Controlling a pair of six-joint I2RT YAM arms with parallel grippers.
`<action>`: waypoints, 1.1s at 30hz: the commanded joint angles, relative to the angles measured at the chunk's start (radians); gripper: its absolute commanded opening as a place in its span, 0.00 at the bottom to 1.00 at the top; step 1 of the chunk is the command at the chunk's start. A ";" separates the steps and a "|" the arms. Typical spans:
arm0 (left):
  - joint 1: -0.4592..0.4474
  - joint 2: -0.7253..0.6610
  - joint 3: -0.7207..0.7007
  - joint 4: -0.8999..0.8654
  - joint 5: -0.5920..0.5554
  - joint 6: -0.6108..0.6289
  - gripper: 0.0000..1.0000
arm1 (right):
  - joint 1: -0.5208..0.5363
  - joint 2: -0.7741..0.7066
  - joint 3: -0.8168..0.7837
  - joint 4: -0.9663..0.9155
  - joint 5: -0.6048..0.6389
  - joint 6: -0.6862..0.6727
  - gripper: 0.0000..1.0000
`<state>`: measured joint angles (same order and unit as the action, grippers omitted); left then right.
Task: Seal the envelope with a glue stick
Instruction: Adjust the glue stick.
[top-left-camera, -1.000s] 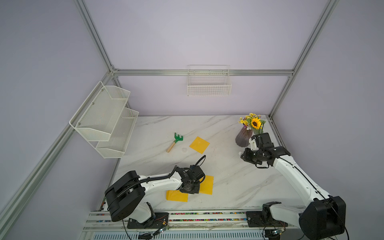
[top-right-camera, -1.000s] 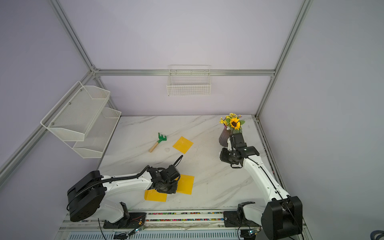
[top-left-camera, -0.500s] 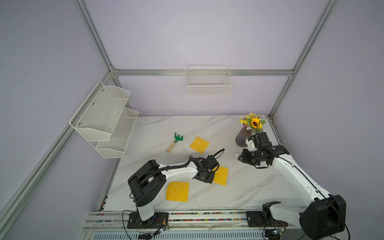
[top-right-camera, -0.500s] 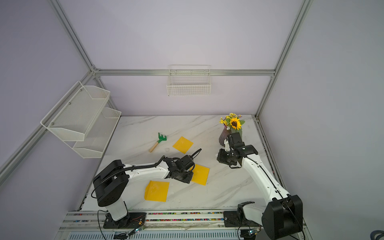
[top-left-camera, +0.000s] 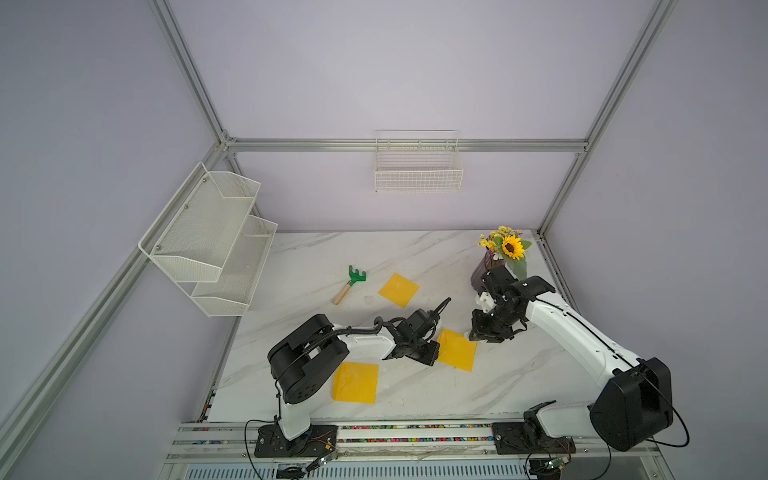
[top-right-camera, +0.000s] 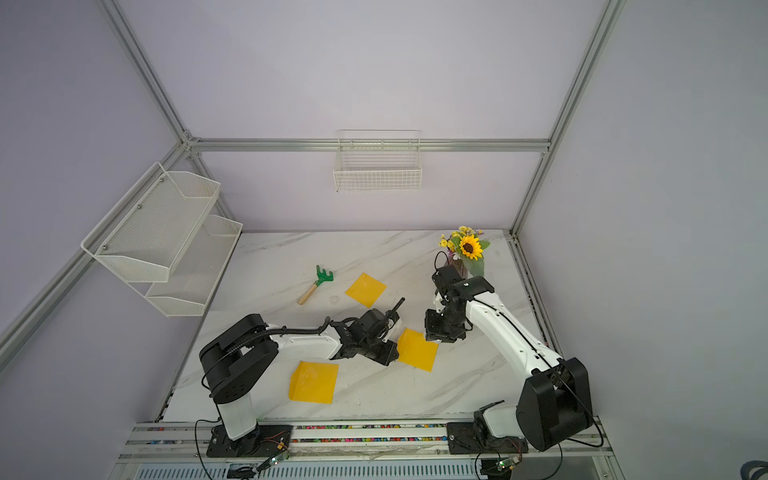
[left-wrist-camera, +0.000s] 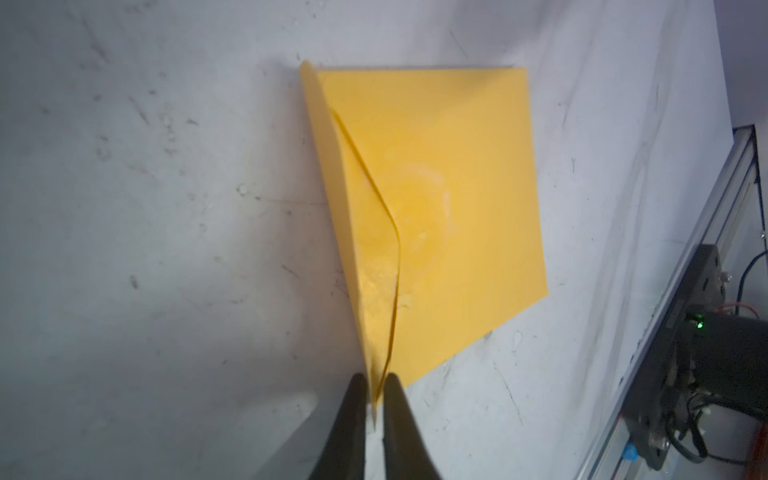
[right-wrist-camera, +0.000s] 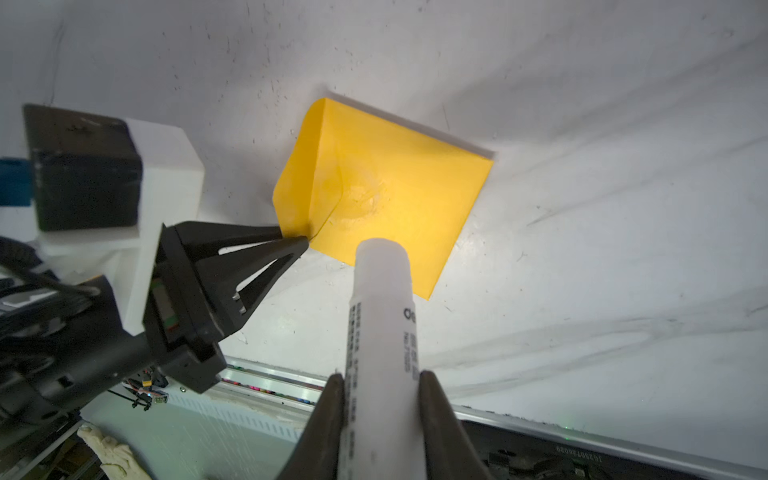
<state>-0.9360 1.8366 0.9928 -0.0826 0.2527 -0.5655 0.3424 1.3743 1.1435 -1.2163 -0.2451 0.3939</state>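
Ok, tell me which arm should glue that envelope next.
Right. The right gripper is shut on the glue stick, its tip pointing at the envelope; the left gripper has a corner of the raised flap between its fingertips.

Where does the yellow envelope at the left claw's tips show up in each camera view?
In a top view: envelope, lower centre, between left arm and right arm.
In a top view: same spot.
Left wrist: fills the picture's middle.
Right wrist: mid-picture, just past the glue stick's tip.
Shared landmark: left claw at its corner.
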 joint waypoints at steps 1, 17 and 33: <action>0.005 -0.054 -0.021 0.076 -0.003 0.061 0.33 | 0.003 -0.007 0.039 -0.092 -0.003 -0.006 0.00; 0.002 -0.312 -0.239 0.656 0.143 0.580 0.65 | 0.003 -0.033 0.051 -0.138 -0.204 -0.018 0.00; -0.004 -0.183 -0.163 0.816 0.315 0.607 0.70 | 0.004 -0.084 0.042 -0.076 -0.329 0.011 0.00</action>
<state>-0.9371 1.6493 0.7883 0.6708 0.5209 0.0299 0.3431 1.3071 1.1851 -1.3167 -0.5339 0.3996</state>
